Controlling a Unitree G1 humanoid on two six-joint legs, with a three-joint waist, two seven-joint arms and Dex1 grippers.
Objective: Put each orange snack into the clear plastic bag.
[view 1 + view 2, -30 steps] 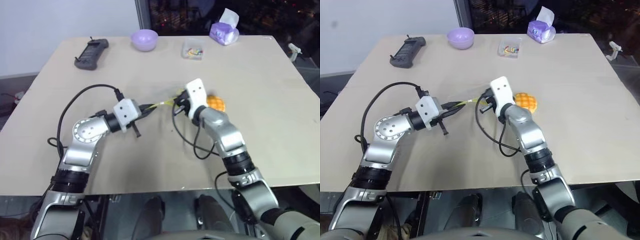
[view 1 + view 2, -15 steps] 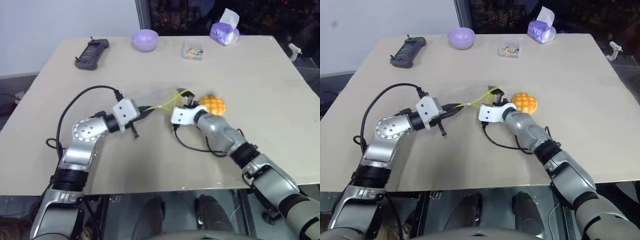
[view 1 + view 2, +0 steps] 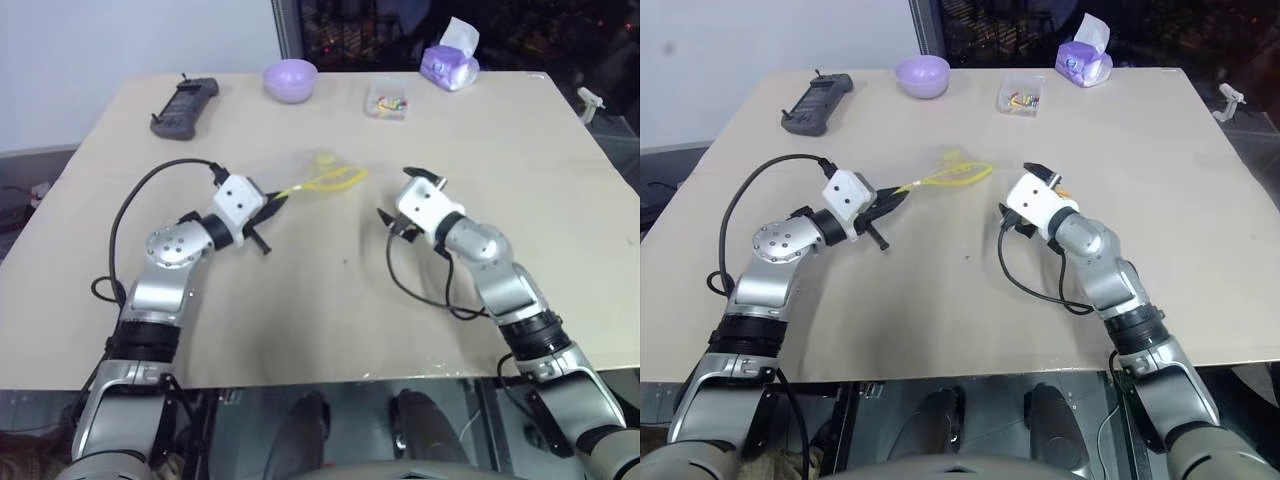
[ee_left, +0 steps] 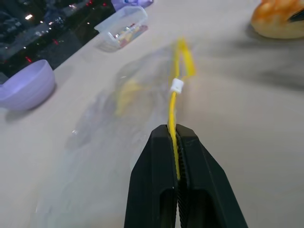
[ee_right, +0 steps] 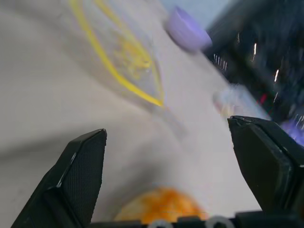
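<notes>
Head views of the bench [image 3: 560,260], with both wrist views. The left pincer [image 3: 892,201] is clamped on the yellow zip strip of the clear plastic bag [image 3: 945,172]; in the left wrist view the strip runs straight out from between the closed black fingers [image 4: 156,190], and the see-through film spreads over the bench beyond them. The bag's mouth forms a yellow loop, its far end lying between the two arms. The right pincer [image 3: 412,195] stands wide, with nothing between its two fingers [image 5: 80,166], and is apart from the bag. The orange bun [image 5: 159,209] sits on the bench just under and behind the right pincer, largely hidden by it in the head views; the left wrist view shows it beyond the bag [image 4: 280,19]. At the far edge of the bench: a lilac bowl [image 3: 290,78], a small clear box of coloured bits [image 3: 388,99], a purple tissue pack [image 3: 449,62] and a dark handheld controller [image 3: 183,106].
</notes>
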